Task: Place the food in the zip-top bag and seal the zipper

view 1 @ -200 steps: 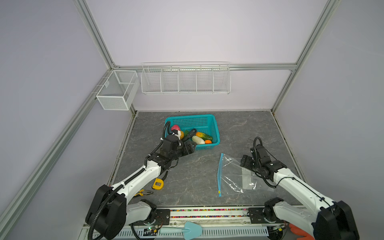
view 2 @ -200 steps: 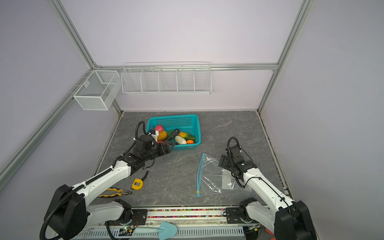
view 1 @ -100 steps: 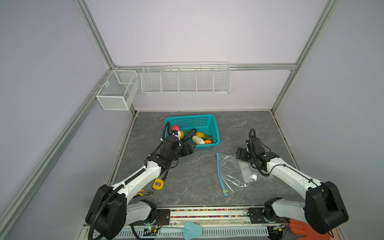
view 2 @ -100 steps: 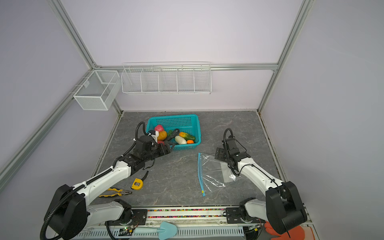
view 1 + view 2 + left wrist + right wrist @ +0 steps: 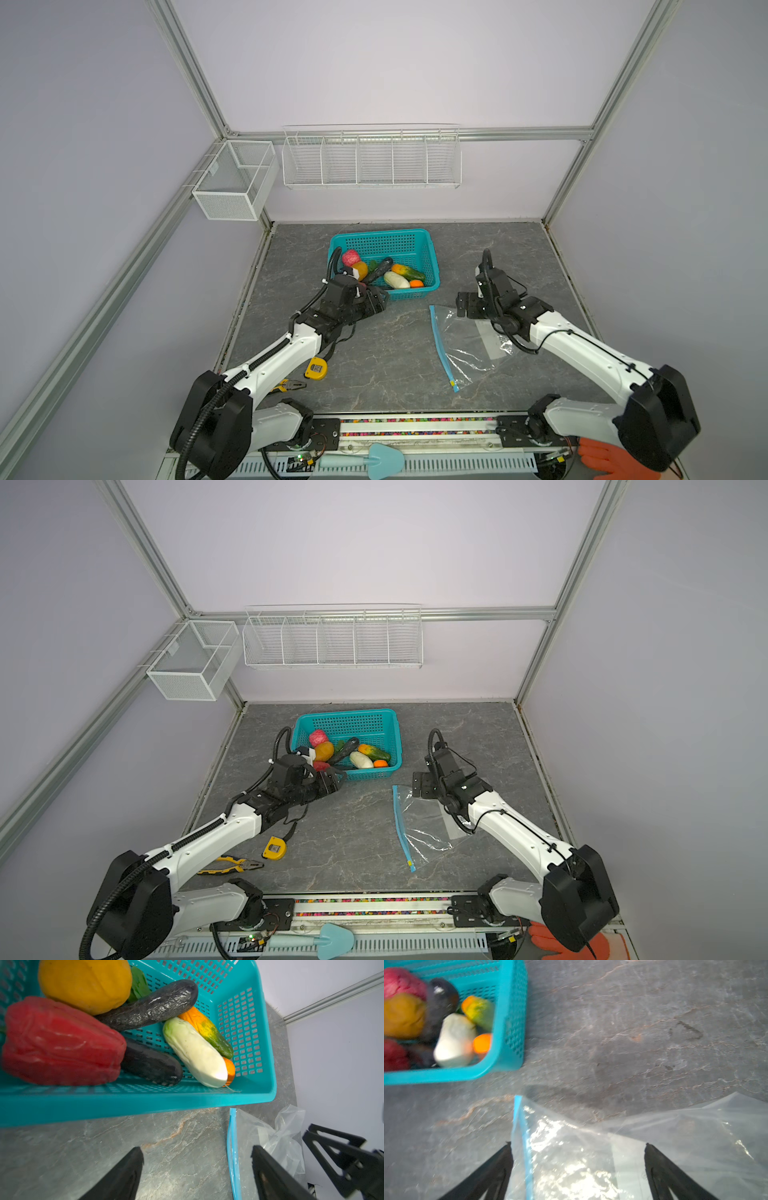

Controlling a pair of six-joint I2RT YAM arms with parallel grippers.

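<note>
At centre-right of both top views, noted zip-top bag (image 5: 469, 345) lying flat and empty on grey table (image 5: 374, 353), zipper (image 5: 441, 345) along its left edge, yellow slider tab (image 5: 451, 381) at the lower end. Found all food (image 5: 390, 274) piled in teal basket (image 5: 432, 266), upper centre. Saw right gripper (image 5: 577, 1145) spread wide, empty, at bag's upper corner by the zipper end. Saw left gripper (image 5: 197, 1154) likewise spread, holding nothing, just outside basket's near wall. Judged bag light, limp, slippery: would pinch the stiffer zipper strip, not the film. Judged food light and firm: would grasp across the short axis. Noted open table between basket and bag, with 2 loose tools, tape measure (image 5: 316, 368) and pliers (image 5: 286, 385), at lower left, well apart from bag.
</note>
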